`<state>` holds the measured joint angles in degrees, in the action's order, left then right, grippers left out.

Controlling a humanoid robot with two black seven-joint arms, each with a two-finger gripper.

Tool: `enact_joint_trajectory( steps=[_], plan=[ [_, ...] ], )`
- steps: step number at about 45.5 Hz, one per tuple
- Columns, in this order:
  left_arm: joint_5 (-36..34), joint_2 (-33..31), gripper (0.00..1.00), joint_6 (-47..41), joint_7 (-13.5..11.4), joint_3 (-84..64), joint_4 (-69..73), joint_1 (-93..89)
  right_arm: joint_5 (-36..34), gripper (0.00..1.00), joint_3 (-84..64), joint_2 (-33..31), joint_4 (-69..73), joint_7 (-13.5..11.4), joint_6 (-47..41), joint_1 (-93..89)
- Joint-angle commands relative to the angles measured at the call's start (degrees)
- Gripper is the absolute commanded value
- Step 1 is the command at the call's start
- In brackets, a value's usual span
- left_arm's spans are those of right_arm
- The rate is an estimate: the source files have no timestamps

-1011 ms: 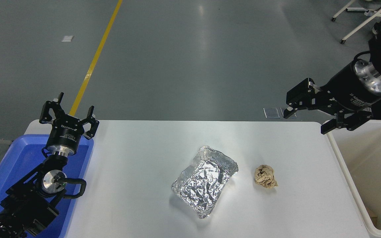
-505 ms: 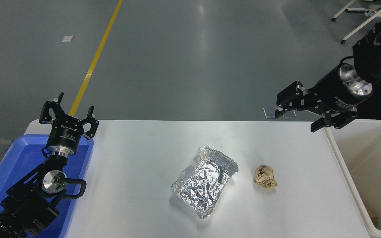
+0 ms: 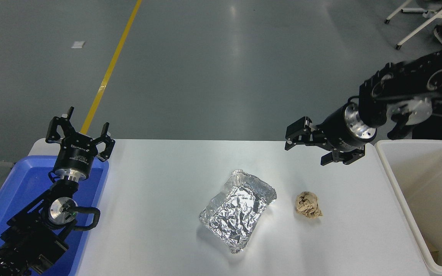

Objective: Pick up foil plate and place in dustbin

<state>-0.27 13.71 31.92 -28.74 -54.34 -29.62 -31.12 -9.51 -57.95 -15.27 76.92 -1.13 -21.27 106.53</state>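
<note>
The foil plate (image 3: 238,209) is a crinkled silver tray lying on the white table (image 3: 159,180), near its middle. The dustbin (image 3: 428,191) is a large off-white bin at the table's right edge. My right gripper (image 3: 306,153) is open and empty. It hangs above the table's far right part, up and to the right of the foil plate and left of the dustbin. My left gripper (image 3: 79,132) is open and parked at the lower left, over a blue tray.
A small crumpled tan paper ball (image 3: 308,205) lies just right of the foil plate, below my right gripper. The blue plastic tray (image 3: 17,191) stands at the table's left edge under my left arm. White chair legs (image 3: 416,23) show at the top right.
My right arm has swung left and downward, from beside the dustbin's far corner to over the table. The gripper stays open. The foil plate, paper ball and left arm have not moved.
</note>
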Motion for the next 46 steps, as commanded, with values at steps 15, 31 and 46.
enact_joint_trajectory(
  steps=[15,31,46],
  plan=[
    [0.0,0.0,0.98,0.0,0.0,0.0,0.0,0.0,-0.1,1.00,9.0,5.2,-5.7,0.0,17.0,-24.4],
    [0.0,0.0,0.98,0.0,0.0,0.0,0.0,0.0,0.0,0.99,14.7,5.2,-7.4,0.0,21.3,-31.5],
    [0.0,0.0,0.98,0.0,0.0,-0.1,0.0,0.0,0.0,0.99,20.0,6.9,-7.5,0.0,26.5,-34.1]
  ],
)
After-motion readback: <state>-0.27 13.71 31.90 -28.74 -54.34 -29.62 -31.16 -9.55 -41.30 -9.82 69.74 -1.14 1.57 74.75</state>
